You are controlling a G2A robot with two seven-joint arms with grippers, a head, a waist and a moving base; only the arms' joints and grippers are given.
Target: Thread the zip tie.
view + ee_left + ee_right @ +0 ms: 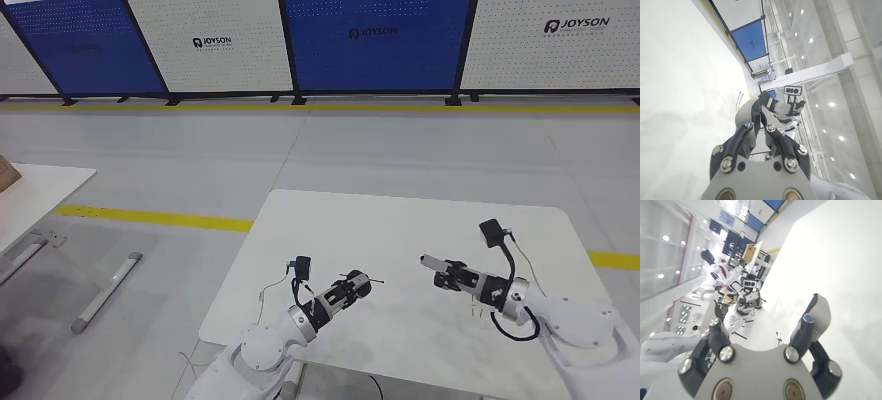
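**A:** While the two zip ties [739,98] are standing side by side in a clear holder on the white table [400,220], with another gripped in the left jaws, what is the step in hand asking for?

**B:** Picking one up, I'd judge. They are thin and seem to be standing upright. So a gripper should be coming down with its fingers straddling a single strip near its head end. It should be keeping the neighbour out of the pinch.

**A:** And where are they sitting against the jaws?

**B:** They are standing in a clear holder beneath the right gripper. They are outside the left gripper's jaws, which are showing pressed together with a thin black zip tie pinched in them. The right gripper [765,302] is hanging further right, its jaws spread wide and carrying nothing, apart from the ties.
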